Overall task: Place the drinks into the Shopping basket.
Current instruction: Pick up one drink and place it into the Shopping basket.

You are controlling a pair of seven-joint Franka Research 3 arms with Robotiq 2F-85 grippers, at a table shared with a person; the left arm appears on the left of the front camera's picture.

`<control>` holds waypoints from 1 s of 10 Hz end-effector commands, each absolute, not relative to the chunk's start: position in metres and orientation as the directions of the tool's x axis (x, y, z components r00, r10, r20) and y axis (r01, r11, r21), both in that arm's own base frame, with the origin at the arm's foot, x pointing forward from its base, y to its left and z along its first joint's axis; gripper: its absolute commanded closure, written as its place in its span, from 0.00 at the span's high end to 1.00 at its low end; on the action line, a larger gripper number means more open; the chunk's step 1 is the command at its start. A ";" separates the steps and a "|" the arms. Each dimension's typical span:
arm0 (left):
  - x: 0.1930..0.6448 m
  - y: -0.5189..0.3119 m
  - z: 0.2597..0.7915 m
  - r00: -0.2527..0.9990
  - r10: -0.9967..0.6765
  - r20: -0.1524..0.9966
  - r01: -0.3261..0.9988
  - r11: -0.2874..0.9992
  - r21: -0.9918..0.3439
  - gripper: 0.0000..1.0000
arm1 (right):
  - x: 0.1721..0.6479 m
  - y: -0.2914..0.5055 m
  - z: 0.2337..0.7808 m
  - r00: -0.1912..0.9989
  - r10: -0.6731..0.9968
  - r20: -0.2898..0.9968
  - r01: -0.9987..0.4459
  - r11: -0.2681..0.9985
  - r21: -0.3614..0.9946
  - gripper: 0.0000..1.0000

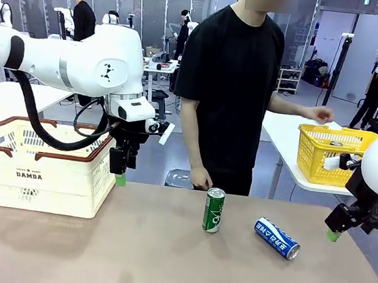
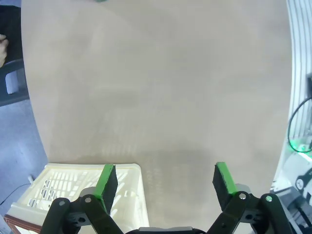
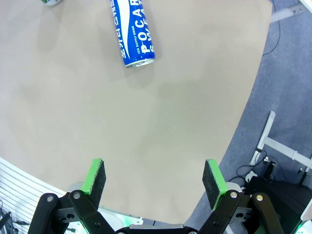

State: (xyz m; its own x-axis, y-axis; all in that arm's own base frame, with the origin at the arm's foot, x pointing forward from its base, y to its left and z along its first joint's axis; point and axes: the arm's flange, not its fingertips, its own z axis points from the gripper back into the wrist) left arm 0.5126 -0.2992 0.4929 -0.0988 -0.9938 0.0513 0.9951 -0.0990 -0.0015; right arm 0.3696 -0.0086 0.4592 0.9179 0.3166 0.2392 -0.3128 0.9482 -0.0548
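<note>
In the front view, the Shopping basket [image 1: 36, 165] is placed at the left of the table [image 1: 161, 268], its inside hidden; a green can [image 1: 213, 210] stands mid-table and a blue can [image 1: 276, 238] lies to its right. In the left wrist view the left gripper [image 2: 165, 183] is seen open and empty; in the right wrist view the right gripper [image 3: 153, 180] likewise.
</note>
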 end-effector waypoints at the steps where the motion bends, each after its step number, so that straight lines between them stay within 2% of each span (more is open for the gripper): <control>1: 0.519 -0.312 0.489 -0.152 -0.982 0.111 0.988 -0.150 0.028 1.00 | 0.369 -0.010 0.460 0.914 0.329 0.236 -0.326 0.944 -0.056 1.00; 3: 0.528 -0.353 0.481 -0.179 -0.971 0.157 0.982 -0.168 0.082 1.00 | 0.369 -0.010 0.460 0.914 0.329 0.236 -0.326 0.944 -0.056 1.00; 6: 0.539 -0.421 0.473 -0.274 -0.944 0.186 0.961 -0.262 0.087 1.00 | 0.369 -0.010 0.460 0.914 0.329 0.236 -0.326 0.944 -0.056 1.00; 10: 0.560 -0.485 0.461 -0.293 -0.949 0.114 0.951 -0.278 0.133 1.00 | 0.369 -0.010 0.460 0.914 0.329 0.236 -0.326 0.944 -0.056 1.00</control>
